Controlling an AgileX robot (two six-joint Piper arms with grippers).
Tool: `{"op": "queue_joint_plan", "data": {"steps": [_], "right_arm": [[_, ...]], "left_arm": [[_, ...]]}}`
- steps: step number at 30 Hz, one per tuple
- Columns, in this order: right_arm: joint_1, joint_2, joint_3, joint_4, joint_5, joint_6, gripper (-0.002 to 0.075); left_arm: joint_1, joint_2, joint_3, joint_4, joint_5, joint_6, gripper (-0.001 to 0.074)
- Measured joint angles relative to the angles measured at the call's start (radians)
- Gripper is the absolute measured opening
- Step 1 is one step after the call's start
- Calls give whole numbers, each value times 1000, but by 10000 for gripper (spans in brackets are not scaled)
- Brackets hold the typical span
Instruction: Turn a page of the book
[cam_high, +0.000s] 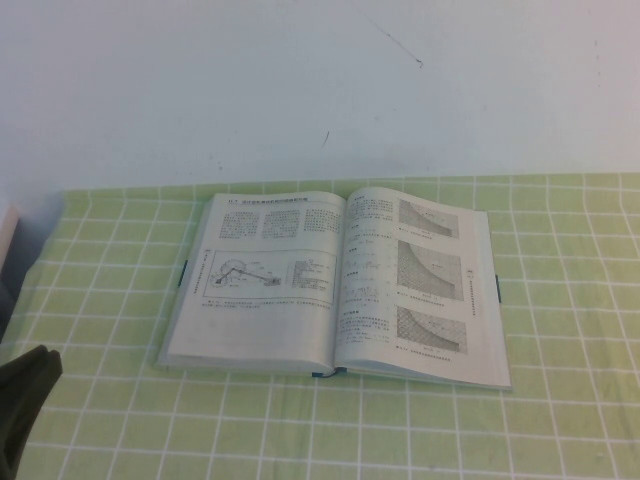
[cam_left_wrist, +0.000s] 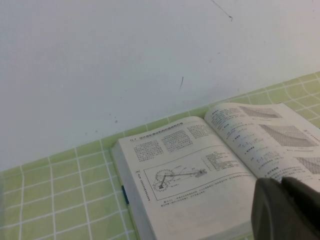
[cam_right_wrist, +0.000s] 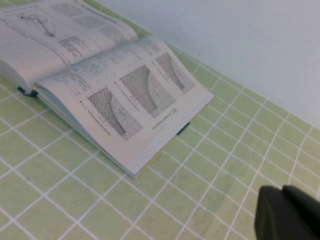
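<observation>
- Green-and-white checked tablecloth (cam_high: 560, 400) covers the table, running back to a plain white wall (cam_high: 300, 80) on the far side.
- The book (cam_high: 335, 285) lies open and flat near the middle of the cloth, its spine pointing toward the near edge, with a bit of blue-teal cover showing at the near end of the spine and at both outer edges.
- Its left-hand page carries blocks of small text above a boxed machine drawing; the right-hand page (cam_high: 420, 285) carries text beside three grey shaded charts stacked from far to near, and lies flat like the rest.
- The left gripper (cam_high: 25, 400) shows only as a dark shape at the near left corner of the high view, well apart from the book and to its near left; in the left wrist view its dark body (cam_left_wrist: 287, 207) sits in front of the book's near edge, and its fingers are closed.
- The right gripper (cam_right_wrist: 287, 215) does not appear in the high view; in the right wrist view a dark part of it hangs over bare cloth, apart from the book's right page (cam_right_wrist: 127, 95), and it is closed.
</observation>
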Motion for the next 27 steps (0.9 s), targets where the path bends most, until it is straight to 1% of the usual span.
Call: {"op": "queue_joint_plan", "data": {"steps": [12, 15, 19, 23, 27], "right_arm": [[0, 0, 0, 0, 0, 2, -2], [0, 0, 0, 0, 0, 1, -2], [0, 0, 0, 0, 0, 1, -2], [0, 0, 0, 0, 0, 1, -2], [0, 0, 0, 0, 0, 1, -2]], "left_arm": [[0, 0, 20, 0, -1, 0, -4], [10, 0, 35, 34, -70, 0, -4], [52, -16, 81, 117, -154, -19, -4], [118, -77, 155, 170, -154, -98, -4], [177, -163, 235, 195, -141, -140, -4]]}}
